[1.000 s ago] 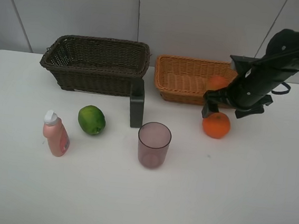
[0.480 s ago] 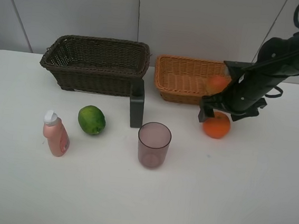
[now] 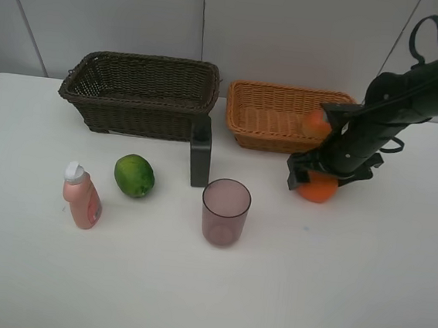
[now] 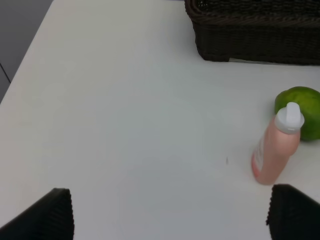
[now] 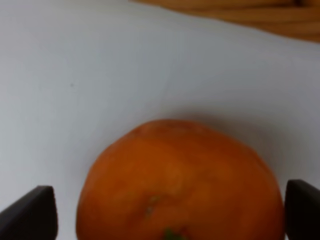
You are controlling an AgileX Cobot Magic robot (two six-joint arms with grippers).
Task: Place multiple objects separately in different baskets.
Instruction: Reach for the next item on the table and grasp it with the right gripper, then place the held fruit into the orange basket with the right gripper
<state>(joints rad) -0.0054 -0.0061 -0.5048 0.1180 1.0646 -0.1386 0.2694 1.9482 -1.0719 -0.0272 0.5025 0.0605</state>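
The orange (image 3: 319,191) lies on the white table in front of the light tan basket (image 3: 270,116). My right gripper (image 3: 318,178) is low over it, open, with a finger on each side. In the right wrist view the orange (image 5: 180,180) fills the gap between the dark fingertips (image 5: 30,216). The red-orange peach-like fruit (image 3: 316,122) lies in the tan basket. The green round fruit (image 3: 134,175), pink bottle (image 3: 82,197), dark green bottle (image 3: 200,154) and purple cup (image 3: 225,211) stand on the table. The dark brown basket (image 3: 140,94) is at the back left. My left gripper (image 4: 170,220) is open and empty.
In the left wrist view, the pink bottle (image 4: 275,147) stands against the green fruit (image 4: 302,110), with the dark basket (image 4: 255,35) beyond them. The tan basket's edge (image 5: 225,10) shows just behind the orange in the right wrist view.
My right gripper has come down and slightly left, from just above the orange to straddling it. The orange and the other objects have not moved.
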